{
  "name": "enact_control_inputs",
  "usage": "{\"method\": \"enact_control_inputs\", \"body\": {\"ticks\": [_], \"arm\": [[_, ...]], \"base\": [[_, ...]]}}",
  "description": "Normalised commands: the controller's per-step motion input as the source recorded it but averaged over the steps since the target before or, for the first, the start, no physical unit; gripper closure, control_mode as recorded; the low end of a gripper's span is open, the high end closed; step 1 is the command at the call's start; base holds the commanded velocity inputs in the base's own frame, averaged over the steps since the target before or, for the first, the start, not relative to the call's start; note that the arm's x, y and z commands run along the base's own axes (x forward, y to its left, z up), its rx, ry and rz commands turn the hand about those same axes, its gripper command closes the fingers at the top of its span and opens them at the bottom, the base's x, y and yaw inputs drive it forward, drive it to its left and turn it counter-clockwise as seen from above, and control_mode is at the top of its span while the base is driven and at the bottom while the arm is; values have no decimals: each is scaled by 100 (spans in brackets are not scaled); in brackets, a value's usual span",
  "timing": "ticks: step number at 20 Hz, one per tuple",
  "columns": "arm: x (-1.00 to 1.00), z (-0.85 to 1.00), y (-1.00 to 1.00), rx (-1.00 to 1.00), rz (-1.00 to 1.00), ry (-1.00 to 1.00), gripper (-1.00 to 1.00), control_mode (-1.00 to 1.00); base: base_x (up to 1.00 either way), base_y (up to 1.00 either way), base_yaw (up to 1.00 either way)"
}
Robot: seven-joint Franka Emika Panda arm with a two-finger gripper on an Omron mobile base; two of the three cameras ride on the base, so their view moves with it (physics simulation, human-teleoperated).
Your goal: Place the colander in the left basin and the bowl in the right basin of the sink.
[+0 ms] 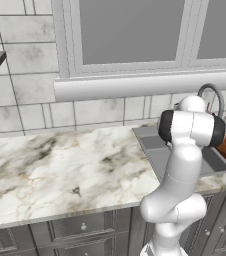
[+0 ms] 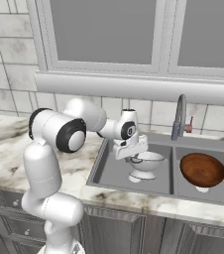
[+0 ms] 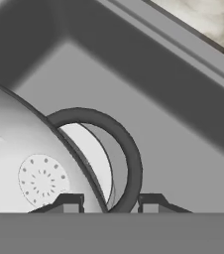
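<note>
The left base view looks forward and down from behind the arm's left side, taking in a long stretch of the marble counter (image 1: 60,170), the tiled wall and the window (image 1: 130,30), with the sink (image 1: 157,147) cut off at its right edge. The right base view looks from behind the arm's right side and faces the sink (image 2: 134,188) squarely, both basins in frame. The two share the sink, faucet (image 2: 179,116), counter and window. The hand view sits very close, looking down into the left basin (image 3: 183,149) at the colander (image 3: 29,168).
</note>
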Motion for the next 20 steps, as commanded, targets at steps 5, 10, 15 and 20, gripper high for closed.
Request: {"method": "enact_control_inputs", "body": {"ticks": [5,10,15,20], "arm": [[-11,-6,5,0,0,12,-100,-100],[-1,-1,1,0,0,4,-100,-100],[0,0,0,0,0,0,-100,-100],[0,0,0,0,0,0,-100,-100]], "base": [[0,0,0],[0,0,0],[0,0,0],[0,0,0]]}}
